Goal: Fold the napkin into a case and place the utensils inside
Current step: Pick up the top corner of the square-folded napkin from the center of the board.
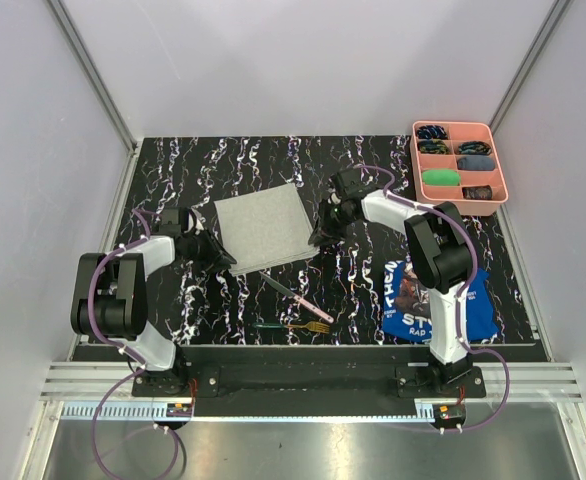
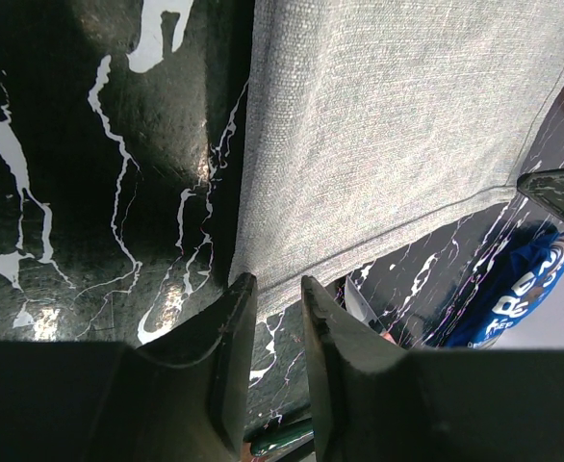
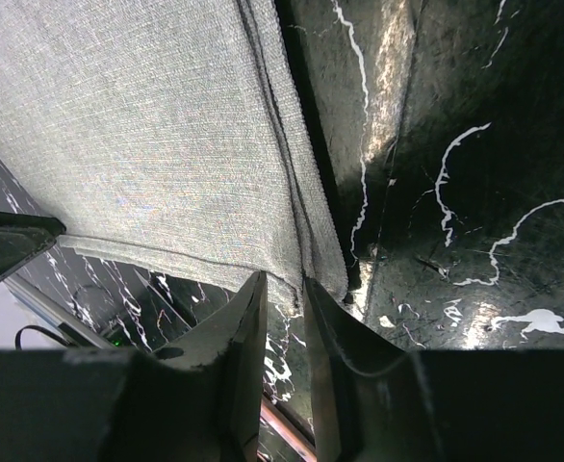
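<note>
The light grey napkin (image 1: 263,228) lies folded into a layered rectangle on the black marbled table. My left gripper (image 1: 225,260) is at its near-left corner and my right gripper (image 1: 320,238) at its near-right corner. In the left wrist view the jaws (image 2: 274,281) stand apart, with the napkin (image 2: 388,125) edge just reaching the tips and table showing in the gap. In the right wrist view the gripper (image 3: 284,279) also shows a gap, with the napkin (image 3: 147,135) corner's layered edge hanging between the tips. The pink-handled knife (image 1: 291,294) and green-handled fork (image 1: 295,326) lie nearer the arms.
A pink compartment tray (image 1: 460,124) with small items stands at the back right. A blue printed cloth (image 1: 438,300) lies by the right arm's base. White walls surround the table.
</note>
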{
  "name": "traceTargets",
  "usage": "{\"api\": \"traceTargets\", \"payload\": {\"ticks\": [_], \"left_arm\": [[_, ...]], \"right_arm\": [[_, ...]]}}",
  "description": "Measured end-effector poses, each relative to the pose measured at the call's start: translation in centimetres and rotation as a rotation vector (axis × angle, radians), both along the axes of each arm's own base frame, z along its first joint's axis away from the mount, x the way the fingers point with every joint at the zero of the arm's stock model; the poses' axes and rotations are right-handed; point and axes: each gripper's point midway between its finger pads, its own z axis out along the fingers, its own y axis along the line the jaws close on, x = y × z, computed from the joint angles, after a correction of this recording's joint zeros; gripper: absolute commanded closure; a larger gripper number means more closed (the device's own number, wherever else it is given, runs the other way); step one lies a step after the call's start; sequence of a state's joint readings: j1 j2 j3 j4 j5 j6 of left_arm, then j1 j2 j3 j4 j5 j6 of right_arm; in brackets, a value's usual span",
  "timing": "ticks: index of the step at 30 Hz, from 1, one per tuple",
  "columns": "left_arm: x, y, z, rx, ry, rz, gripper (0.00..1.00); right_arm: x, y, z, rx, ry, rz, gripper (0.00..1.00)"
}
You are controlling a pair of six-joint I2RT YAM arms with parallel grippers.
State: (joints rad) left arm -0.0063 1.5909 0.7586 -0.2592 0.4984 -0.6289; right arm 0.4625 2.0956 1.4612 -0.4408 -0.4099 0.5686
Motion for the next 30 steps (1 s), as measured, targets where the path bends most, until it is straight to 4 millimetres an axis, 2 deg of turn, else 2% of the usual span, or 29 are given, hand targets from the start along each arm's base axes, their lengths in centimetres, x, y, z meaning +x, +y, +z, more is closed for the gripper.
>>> {"api": "traceTargets", "payload": {"ticks": [10, 17, 19, 21, 30], "left_arm": [[0.11, 0.02, 0.02, 0.001, -0.005, 0.001, 0.7], [0.06, 0.02, -0.12, 0.001, -0.007, 0.001, 0.7], [-0.07, 0.02, -0.27, 0.001, -0.005, 0.001, 0.7], [-0.19, 0.02, -0.36, 0.001, -0.003, 0.001, 0.7], [-0.09, -0.04, 0.11, -0.005, -0.015, 0.005, 0.66]], "right_arm": [[-0.67, 0.18, -0.45, -0.005, 0.013, 0.009, 0.69], [-0.8, 0.17, -0.55, -0.006, 0.019, 0.005, 0.89], [-0.81, 0.18, -0.55, -0.006, 0.02, 0.004, 0.91], [-0.81, 0.19, -0.55, -0.006, 0.021, 0.002, 1.0], [-0.78, 0.53, -0.21, 0.0, 0.019, 0.005, 1.0]]}}
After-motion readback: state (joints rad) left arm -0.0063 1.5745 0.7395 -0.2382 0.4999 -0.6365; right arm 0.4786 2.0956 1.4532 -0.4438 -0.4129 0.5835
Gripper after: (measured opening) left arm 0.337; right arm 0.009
